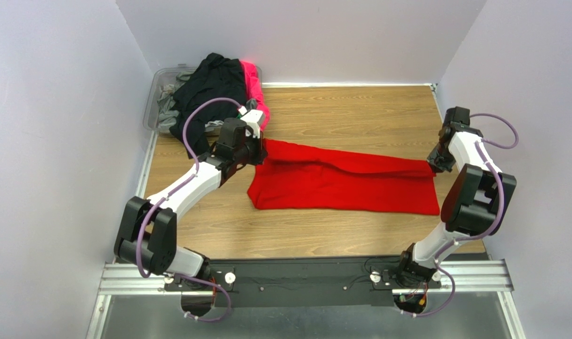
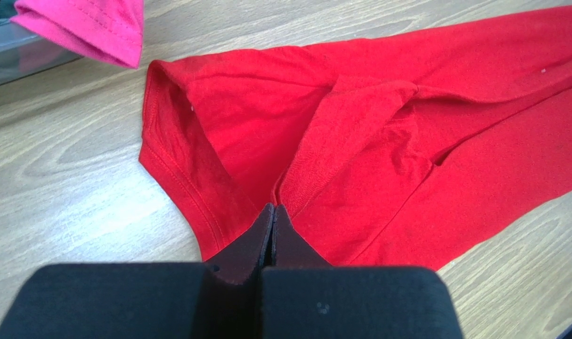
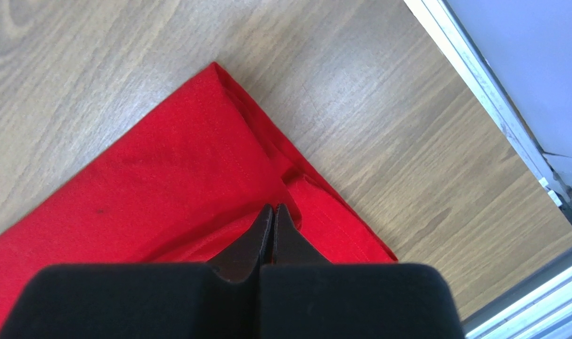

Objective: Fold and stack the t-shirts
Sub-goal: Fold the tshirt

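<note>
A bright red t-shirt lies lengthwise across the wooden table, folded into a long band. My left gripper is shut on its left end, near the collar and sleeve; the cloth rises to the closed tips in the left wrist view. My right gripper is shut on the right end, by the hem corner. The shirt's far edge runs taut between the two grippers. The red cloth also shows in the left wrist view and the right wrist view.
A clear bin at the back left holds a heap of shirts: black, hot pink, grey. A pink sleeve hangs close to my left gripper. A metal rail and wall bound the table's right edge.
</note>
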